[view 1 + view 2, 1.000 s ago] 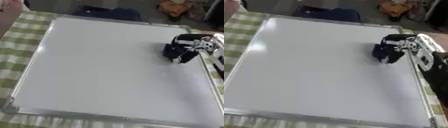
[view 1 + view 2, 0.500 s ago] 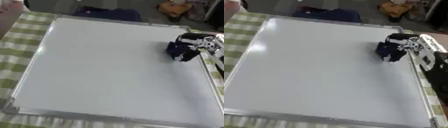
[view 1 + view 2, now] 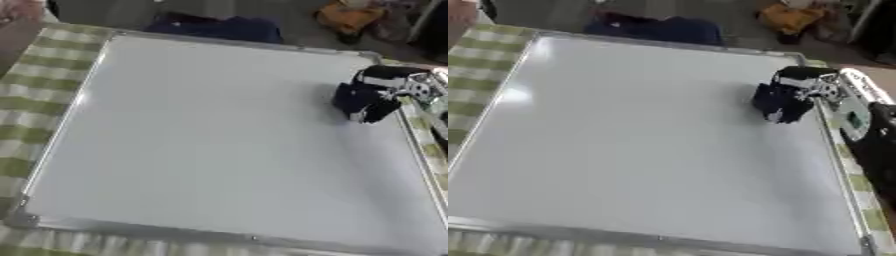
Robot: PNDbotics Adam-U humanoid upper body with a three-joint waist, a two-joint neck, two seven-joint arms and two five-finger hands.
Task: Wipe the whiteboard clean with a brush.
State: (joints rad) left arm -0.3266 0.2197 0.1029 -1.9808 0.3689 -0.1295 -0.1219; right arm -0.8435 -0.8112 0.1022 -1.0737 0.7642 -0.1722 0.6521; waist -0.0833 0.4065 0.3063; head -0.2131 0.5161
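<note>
Reaching in from the right edge, the right hand (image 3: 802, 90) is curled round a dark brush (image 3: 778, 102), which is pressed onto the whiteboard (image 3: 640, 130) near its right rim. The board is laid on a green checked cloth (image 3: 35, 90).

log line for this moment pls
right hand shut on dark brush | brush on whiteboard, right edge | board looks clean | left hand not in view
</note>
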